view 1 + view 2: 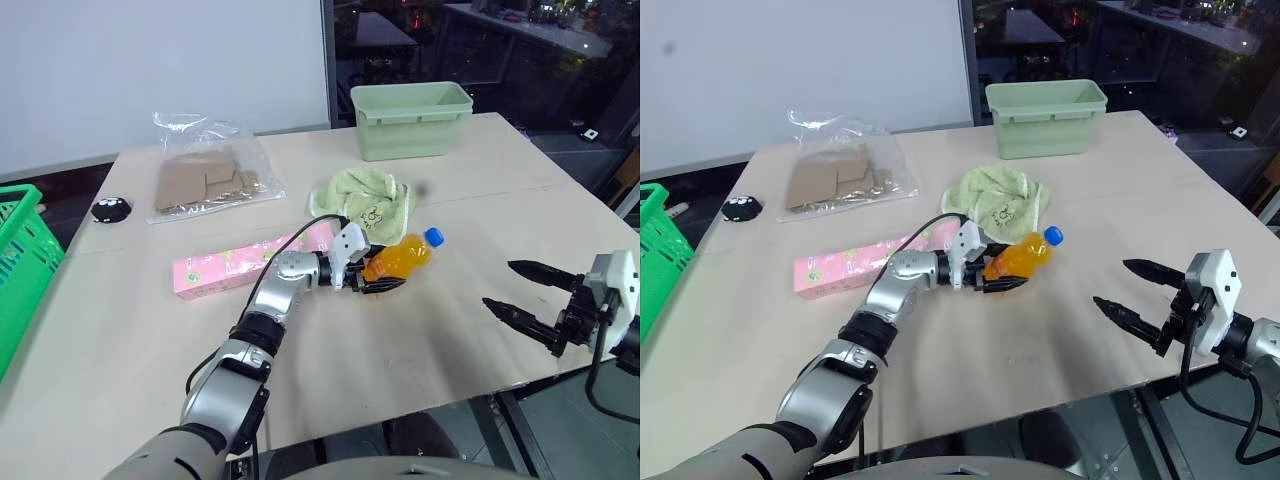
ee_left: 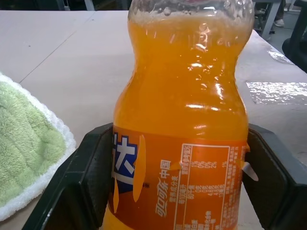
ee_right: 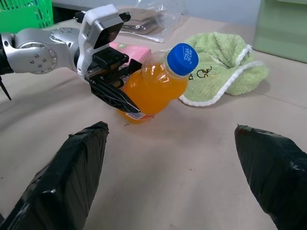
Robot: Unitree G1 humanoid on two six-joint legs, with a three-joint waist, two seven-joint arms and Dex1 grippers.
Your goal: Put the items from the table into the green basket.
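Stock as I read it from my station, nearest item first, all placed against the orange bottle (image 1: 398, 258).

1. Right gripper (image 1: 528, 294): nearest me, well off to the right of the bottle, over the table's (image 1: 440, 350) near edge. Fingers spread wide, nothing between them. I judge it parked clear so the left arm can work alone.

2. Left gripper (image 1: 1002, 280): at the bottle itself, one black finger on each side of the labelled lower body. The wrist view shows both fingers flanking the label, at or against its edges; whether they have clamped firmly yet I cannot tell. The bottle leans, blue cap pointing away to the right, base toward the gripper, which suits a sideways reach. I judge this the pick-up step for the first item.

3. Bottle label: orange with a blue patch, small printed Chinese characters and a panel of fine print I cannot read.

4. Pink box (image 1: 240, 264): just left of the bottle, lying flat behind the left arm.

5. Pale green towel (image 1: 365, 200): just beyond the bottle, crumpled, with a small dark printed motif.

6. Clear bag of card pieces (image 1: 205, 180): further off, beyond and left.

7. Green basket (image 1: 20, 260): far left of the bottle, past the table's edge. Nothing delivered yet, I judge.
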